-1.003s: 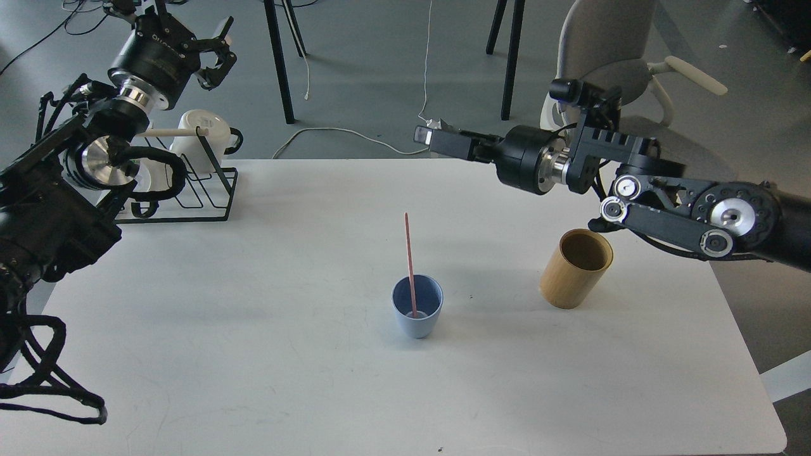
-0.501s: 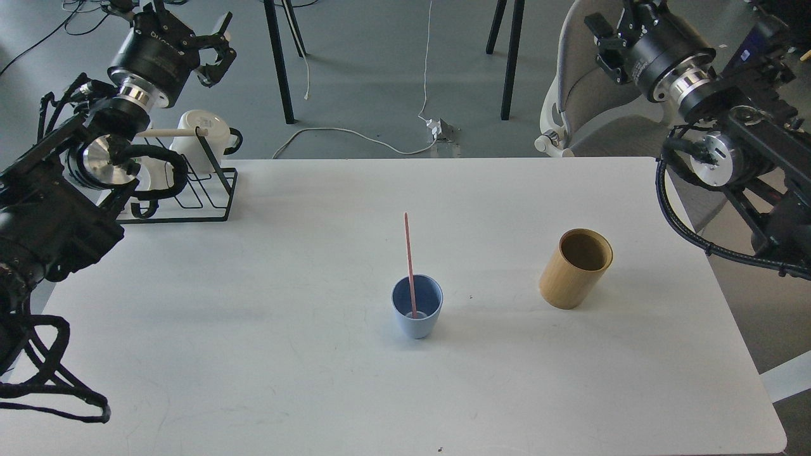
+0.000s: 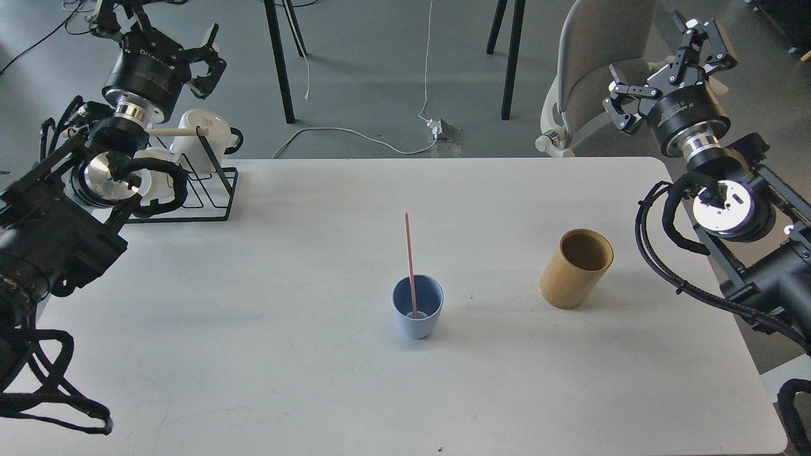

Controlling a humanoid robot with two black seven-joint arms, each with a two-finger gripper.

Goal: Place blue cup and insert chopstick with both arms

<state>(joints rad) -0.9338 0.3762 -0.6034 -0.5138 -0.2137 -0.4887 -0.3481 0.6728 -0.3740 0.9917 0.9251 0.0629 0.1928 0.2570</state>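
Observation:
The blue cup (image 3: 417, 309) stands upright near the middle of the white table (image 3: 304, 354). The pale-pink chopstick (image 3: 409, 256) stands in it, leaning against its far rim, with its top pointing away from me. My left gripper (image 3: 158, 39) is raised at the far left above the mug rack, open and empty. My right gripper (image 3: 673, 58) is raised at the far right beyond the table edge, open and empty. Both grippers are far from the cup.
A tan bamboo-coloured cylindrical holder (image 3: 575, 268) stands upright to the right of the cup. A black wire rack (image 3: 190, 190) with white mugs (image 3: 201, 136) and a pale wooden rod sits at the back left corner. A grey chair (image 3: 595, 57) stands behind the table.
My right arm has pulled back from over the table's back right to a raised pose at the far right. My left gripper has shifted slightly left. The cup and chopstick have not moved.

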